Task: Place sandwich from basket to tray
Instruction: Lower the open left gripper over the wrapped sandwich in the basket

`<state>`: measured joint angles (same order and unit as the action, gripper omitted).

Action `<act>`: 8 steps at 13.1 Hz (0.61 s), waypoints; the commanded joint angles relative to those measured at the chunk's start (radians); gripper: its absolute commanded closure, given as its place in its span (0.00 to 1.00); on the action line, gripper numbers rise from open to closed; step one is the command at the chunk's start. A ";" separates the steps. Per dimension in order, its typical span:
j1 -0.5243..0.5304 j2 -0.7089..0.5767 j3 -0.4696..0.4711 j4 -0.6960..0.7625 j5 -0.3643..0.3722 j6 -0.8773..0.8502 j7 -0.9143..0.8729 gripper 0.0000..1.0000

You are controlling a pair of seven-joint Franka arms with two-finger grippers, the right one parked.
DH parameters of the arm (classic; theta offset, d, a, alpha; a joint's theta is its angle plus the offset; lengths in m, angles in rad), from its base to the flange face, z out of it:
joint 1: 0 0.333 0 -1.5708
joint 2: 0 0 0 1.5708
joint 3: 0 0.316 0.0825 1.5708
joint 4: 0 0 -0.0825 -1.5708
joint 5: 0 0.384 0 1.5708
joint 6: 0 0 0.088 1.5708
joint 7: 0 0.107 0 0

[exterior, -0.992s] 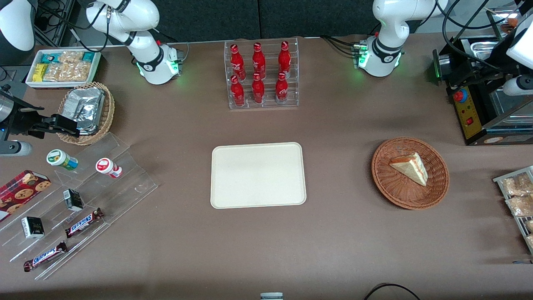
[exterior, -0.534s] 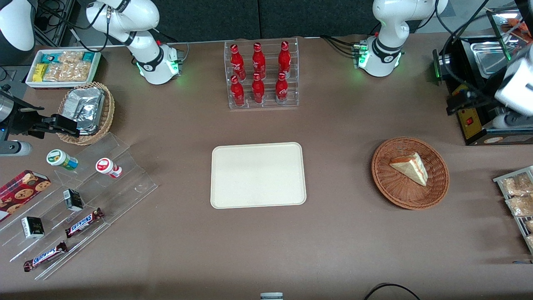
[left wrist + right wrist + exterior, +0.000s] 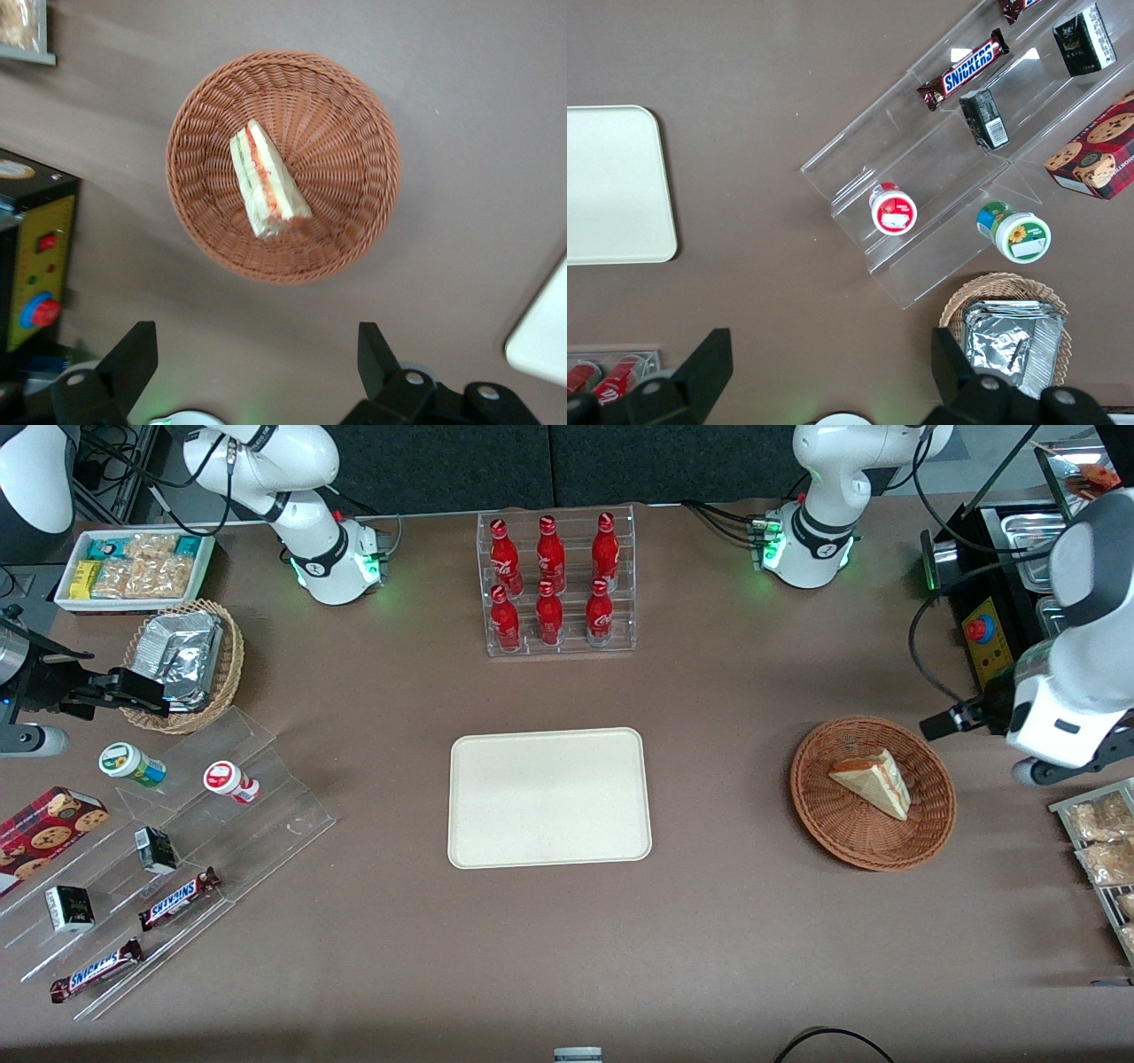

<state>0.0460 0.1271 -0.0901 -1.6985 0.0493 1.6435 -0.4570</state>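
The sandwich (image 3: 873, 781) (image 3: 266, 181), a pale bread wedge with a red and green filling stripe, lies in the reddish-brown wicker basket (image 3: 842, 824) (image 3: 354, 142). The cream tray (image 3: 549, 797) (image 3: 540, 341) (image 3: 611, 186) sits bare at mid-table, toward the parked arm's end from the basket. My left gripper (image 3: 943, 724) (image 3: 255, 329) hovers above the table beside the basket's rim, toward the working arm's end. It is open wide with only brown tabletop between its fingers (image 3: 133, 354). It touches neither the basket nor the sandwich.
A black machine with a yellow panel (image 3: 988, 646) (image 3: 35, 266) stands close by the arm. A rack of snack packets (image 3: 1103, 841) lies nearer the front camera. A clear rack of red bottles (image 3: 556, 584) stands farther back than the tray. Acrylic shelves (image 3: 177, 841) with snacks fill the parked arm's end.
The left arm has swung from over the black machine toward the front camera, bringing the gripper close beside the basket. Sandwich, basket and tray have not moved.
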 commanded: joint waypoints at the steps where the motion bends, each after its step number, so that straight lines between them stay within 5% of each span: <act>1: 0.000 -0.027 0.000 -0.149 0.011 0.170 -0.157 0.00; 8: 0.002 -0.058 0.062 -0.488 0.009 0.611 -0.373 0.00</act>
<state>0.0472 0.1213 -0.0422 -2.0695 0.0500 2.1526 -0.7839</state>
